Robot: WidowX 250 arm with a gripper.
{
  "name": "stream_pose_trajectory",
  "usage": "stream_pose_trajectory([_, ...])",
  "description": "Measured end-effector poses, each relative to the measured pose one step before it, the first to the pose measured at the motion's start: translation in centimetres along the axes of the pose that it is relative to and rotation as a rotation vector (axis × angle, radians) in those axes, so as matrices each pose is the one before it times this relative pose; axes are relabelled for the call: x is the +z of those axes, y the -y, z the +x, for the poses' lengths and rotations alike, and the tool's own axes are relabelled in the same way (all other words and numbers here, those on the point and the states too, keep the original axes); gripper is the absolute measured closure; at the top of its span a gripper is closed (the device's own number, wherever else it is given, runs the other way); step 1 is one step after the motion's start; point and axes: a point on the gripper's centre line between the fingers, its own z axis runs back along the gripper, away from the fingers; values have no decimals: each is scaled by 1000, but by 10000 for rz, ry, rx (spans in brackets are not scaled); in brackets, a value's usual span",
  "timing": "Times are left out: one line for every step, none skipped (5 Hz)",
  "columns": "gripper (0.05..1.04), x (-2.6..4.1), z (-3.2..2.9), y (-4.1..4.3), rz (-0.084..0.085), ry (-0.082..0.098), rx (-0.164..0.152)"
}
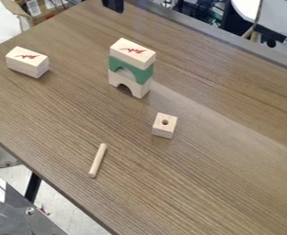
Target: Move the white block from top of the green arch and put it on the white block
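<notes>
Fingers (113, 5) up top, can't tell if open; white block (132, 53), oblong, red-marked, on green arch (144, 73)

No wording could be read. A red, script-like mark (132, 50) ran across the top of the white block (128, 58) on the green arch (145, 74). A similar red mark (27, 57) was on the upper white block (38, 62) at left. Pale labels (33, 7) on the cardboard box (13, 6) were too small to make out.
</notes>
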Motion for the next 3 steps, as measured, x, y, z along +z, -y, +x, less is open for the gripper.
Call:
stream_pose_trajectory([84,-992,-151,-176,322,-102,-29])
stream_pose_trajectory([83,-2356,222,881,685,41,-226])
stream_pose_trajectory([83,-688,679,1466,147,171,-39])
